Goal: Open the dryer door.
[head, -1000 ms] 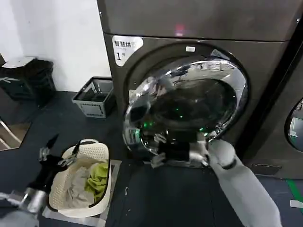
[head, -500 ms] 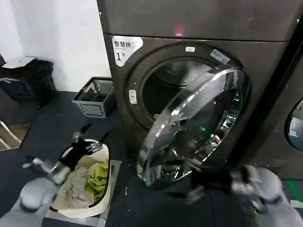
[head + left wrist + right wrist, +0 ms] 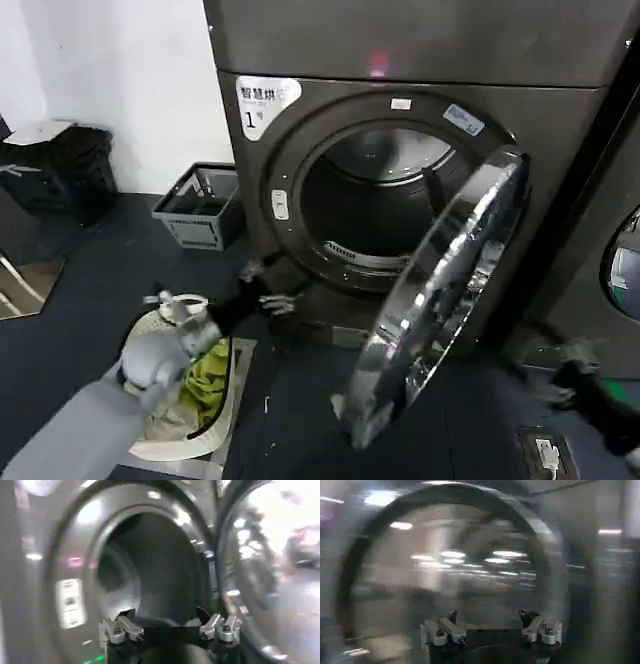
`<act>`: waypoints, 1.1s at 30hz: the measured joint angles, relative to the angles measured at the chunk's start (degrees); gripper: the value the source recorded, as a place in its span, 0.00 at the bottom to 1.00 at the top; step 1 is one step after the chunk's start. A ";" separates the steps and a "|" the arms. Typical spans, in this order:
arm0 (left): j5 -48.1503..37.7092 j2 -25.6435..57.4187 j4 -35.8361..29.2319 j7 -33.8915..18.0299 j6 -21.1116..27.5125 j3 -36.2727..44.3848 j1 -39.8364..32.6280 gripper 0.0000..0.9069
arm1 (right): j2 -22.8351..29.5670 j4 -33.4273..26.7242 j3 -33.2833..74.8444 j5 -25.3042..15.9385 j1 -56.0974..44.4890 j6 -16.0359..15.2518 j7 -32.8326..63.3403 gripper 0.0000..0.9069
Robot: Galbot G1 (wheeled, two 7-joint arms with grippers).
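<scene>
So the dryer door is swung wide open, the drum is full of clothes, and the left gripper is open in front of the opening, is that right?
Not quite: the drum looks empty, as the head view shows; the clothes lie in the laundry basket on the floor. The rest holds: the dryer door is swung wide open, and the left gripper is open in front of the opening.

White label (image 3: 264, 101) on dryer (image 3: 560, 120) front, upper left: large "1", Chinese characters above, reading 智慧烘.

Head camera above, wrist cameras near, sharing dryer (image 3: 400, 130)
</scene>
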 joint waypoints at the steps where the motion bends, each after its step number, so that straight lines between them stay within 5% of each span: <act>1: -0.97 0.27 -0.23 0.65 -0.21 1.98 -1.12 1.00 | 0.01 0.31 0.91 -1.07 -0.28 -1.15 4.39 1.00; 7: -3.26 1.51 -2.67 0.99 -0.13 12.76 -6.71 1.00 | -0.21 0.71 7.13 -6.90 -1.72 -3.07 26.09 1.00; 21: -12.09 -4.90 -0.12 -0.63 -3.83 33.99 -22.02 1.00 | -4.40 -2.24 27.26 -13.74 -2.05 -5.72 37.02 1.00; 29: -12.67 -12.71 4.19 -1.25 -4.29 41.55 -29.96 1.00 | -6.16 -3.23 36.84 -13.98 -2.79 -6.18 38.92 1.00; 33: -12.88 -15.87 6.14 -1.97 -4.14 44.53 -32.23 1.00 | -7.56 -4.30 40.81 -10.51 -2.86 -6.88 40.02 1.00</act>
